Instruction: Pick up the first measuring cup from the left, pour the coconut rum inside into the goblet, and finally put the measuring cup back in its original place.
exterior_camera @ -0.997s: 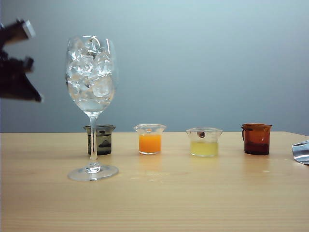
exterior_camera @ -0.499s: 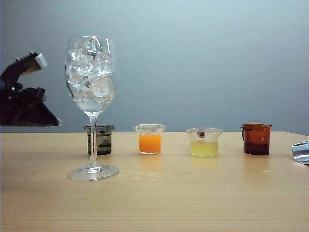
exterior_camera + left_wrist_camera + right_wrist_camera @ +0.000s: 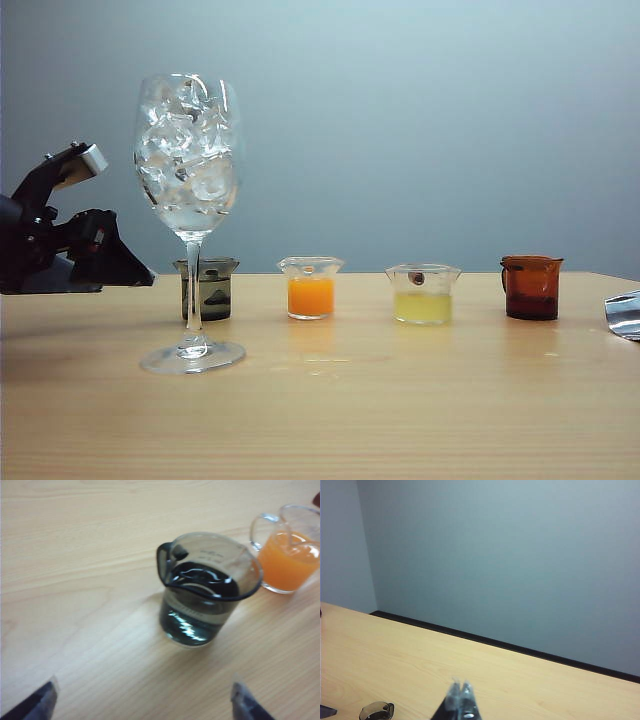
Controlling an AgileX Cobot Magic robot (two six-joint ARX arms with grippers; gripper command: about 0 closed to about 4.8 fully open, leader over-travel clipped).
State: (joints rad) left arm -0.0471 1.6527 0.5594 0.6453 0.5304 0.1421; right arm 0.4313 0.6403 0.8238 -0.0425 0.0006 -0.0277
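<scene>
A: Wooden table (image 3: 400,420), grey wall behind. Where's the first measuring cup (image 3: 206,289)?

B: Behind the goblet (image 3: 190,215), upright. Left gripper (image 3: 142,705) hovers near it, jaws spread, empty.

A: Right gripper (image 3: 460,700)?

B: Fingertips pressed together, far side.

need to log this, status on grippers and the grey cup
Left gripper open, short of grey cup. Right gripper shut, idle. Goblet stands close by cup.
</scene>
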